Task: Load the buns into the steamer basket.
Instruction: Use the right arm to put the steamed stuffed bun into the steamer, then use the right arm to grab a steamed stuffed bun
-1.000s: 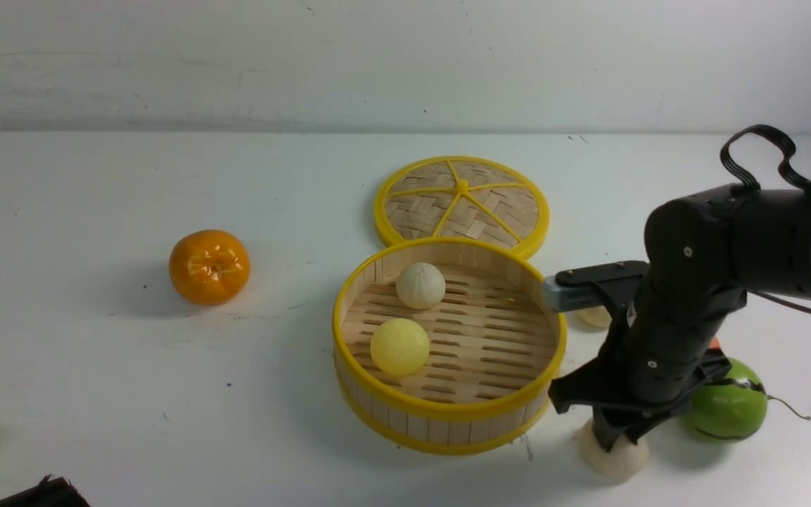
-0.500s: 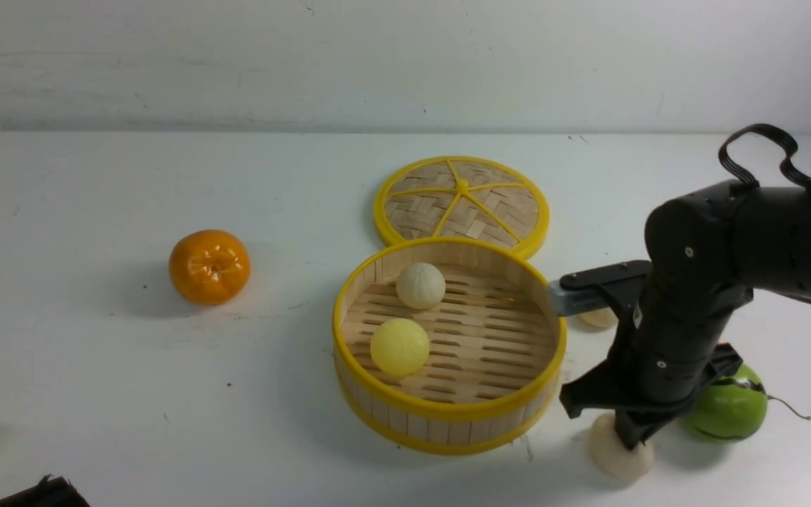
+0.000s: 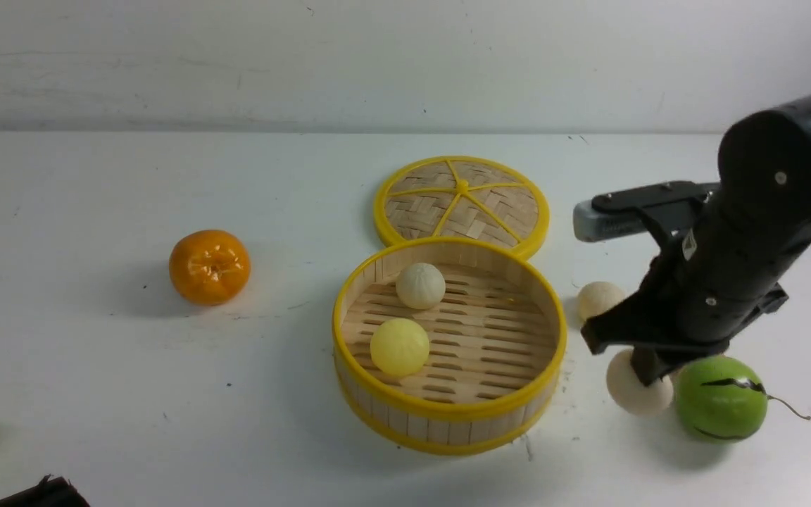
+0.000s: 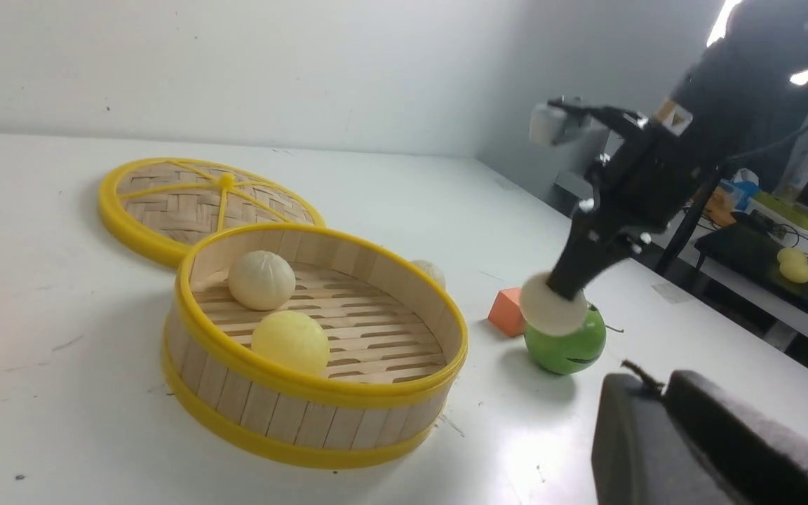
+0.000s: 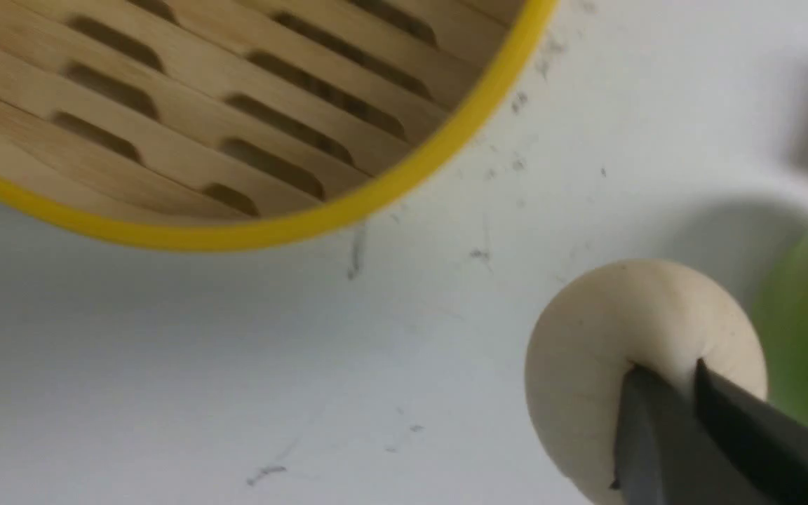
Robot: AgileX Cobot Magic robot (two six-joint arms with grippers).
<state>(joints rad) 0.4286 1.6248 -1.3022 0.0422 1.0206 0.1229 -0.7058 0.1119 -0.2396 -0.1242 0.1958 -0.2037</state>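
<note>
Since a second ago the right hand point(image 3: 648, 377) has lifted off the counter point(image 3: 96, 394) toward mid-right of the front view. It is closed on a bun point(image 3: 632, 393), pinched at its top and hanging clear just beside the green ball point(image 3: 719, 398). Risk: so shallow a pinch on a round bun may slip in the swing left and drop it short of the basket point(image 3: 448, 415), or the bun clips the rim if carried low. Room: bare counter up to the basket, slats free right of the cream bun point(image 3: 420, 285) and yellow bun point(image 3: 399, 346); left hand point(image 4: 663, 421) is shut and still above the counter.
</note>
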